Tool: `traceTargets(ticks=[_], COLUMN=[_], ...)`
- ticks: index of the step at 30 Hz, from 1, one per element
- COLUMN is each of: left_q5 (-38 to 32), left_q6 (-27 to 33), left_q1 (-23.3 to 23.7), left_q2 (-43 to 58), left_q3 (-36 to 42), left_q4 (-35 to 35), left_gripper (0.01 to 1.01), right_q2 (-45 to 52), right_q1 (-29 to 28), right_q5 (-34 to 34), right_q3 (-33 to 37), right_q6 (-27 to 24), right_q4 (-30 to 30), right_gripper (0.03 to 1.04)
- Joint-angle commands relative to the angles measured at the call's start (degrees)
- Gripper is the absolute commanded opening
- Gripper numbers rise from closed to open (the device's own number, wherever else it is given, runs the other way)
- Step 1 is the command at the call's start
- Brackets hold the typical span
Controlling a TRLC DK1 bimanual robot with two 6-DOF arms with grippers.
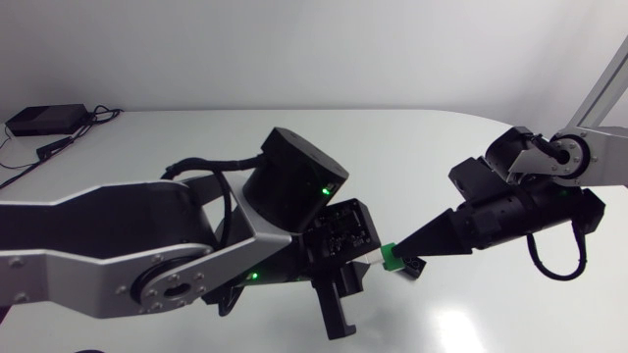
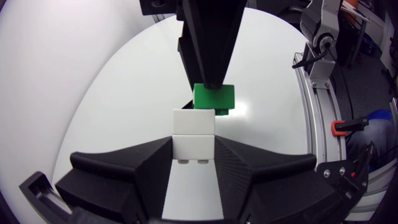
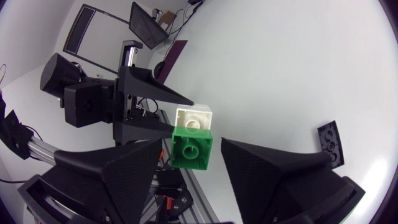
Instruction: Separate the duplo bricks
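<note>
A white brick (image 2: pixel 194 134) and a green brick (image 2: pixel 214 98) are stuck together in the air over the table. My left gripper (image 2: pixel 194 149) is shut on the white brick, both fingers pressing its sides. In the head view the green brick (image 1: pixel 392 258) sits at the tip of my right gripper (image 1: pixel 404 252), which comes in from the right. In the right wrist view the green brick (image 3: pixel 191 149) lies between the fingers of my right gripper (image 3: pixel 193 146), with the white brick (image 3: pixel 194 119) just beyond it. A thin gap shows beside the green brick, so that gripper is open.
A black flat brick (image 3: pixel 329 143) lies on the table beside my right gripper, just under the joined bricks in the head view (image 1: pixel 414 267). A black box with cables (image 1: pixel 44 120) sits at the far left corner of the white table (image 1: pixel 422 147).
</note>
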Motion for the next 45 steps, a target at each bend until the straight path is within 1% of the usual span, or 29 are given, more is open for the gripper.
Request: traceTargets(ticks=[1,2,3,10,15,18,33,35,37,38,40,43,45], left_q5=[-0.1,-0.1,-0.1,-0.1,-0.1,0.3,0.2,0.1,-0.1,-0.3,-0.6,-1.5,-2.6], left_q6=[-0.9,-0.9,-0.9,-1.0,-0.9,-0.8,1.5,1.9,3.0,3.4,4.7,7.0,8.2], left_q1=[-0.3,-0.2,-0.2,-0.1,-0.1,0.0,0.2,0.3,0.5,0.7,1.4,2.1,2.1], left_q2=[1.4,1.4,1.4,1.5,1.5,1.6,-0.1,-0.6,-1.1,-1.5,-2.1,-2.6,-3.2], left_q3=[1.8,1.9,2.0,1.9,1.9,1.7,-0.5,-0.8,-0.8,-0.8,-0.8,-0.7,-1.0], left_q4=[0.9,1.0,1.0,1.2,1.2,1.1,-2.4,-3.1,-4.4,-5.2,-6.8,-9.5,-10.2], left_gripper=[0.289,0.289,0.289,0.289,0.289,0.289,0.289,0.289,0.289,0.289,0.289,0.289,0.289], right_q2=[1.3,1.3,1.3,1.3,-0.6,-1.7,-7.1,-8.3,-10.5,-11.8,-14.0,-14.4,-14.0], right_q1=[0.5,0.5,0.5,1.0,1.0,0.7,-1.0,-1.0,1.1,3.4,8.9,15.6,19.5], right_q5=[-0.6,-0.6,-0.7,-1.0,-0.9,-0.6,7.5,10.9,16.2,20.0,29.8,39.0,44.0], right_q3=[-1.4,-1.6,-1.9,-2.7,-3.4,-3.8,-4.9,-5.6,-7.5,-8.7,-11.5,-14.3,-15.9], right_q6=[-0.6,-0.6,-0.5,-0.6,-0.5,-0.2,1.1,1.5,3.9,5.8,8.1,9.3,10.3], right_q4=[0.8,1.0,1.2,2.1,2.7,3.4,7.2,8.2,12.1,14.6,19.1,22.2,24.6], right_gripper=[0.46,0.43,0.42,0.4,0.35,0.34,0.33,0.33,0.33,0.33,0.33,0.33,0.33])
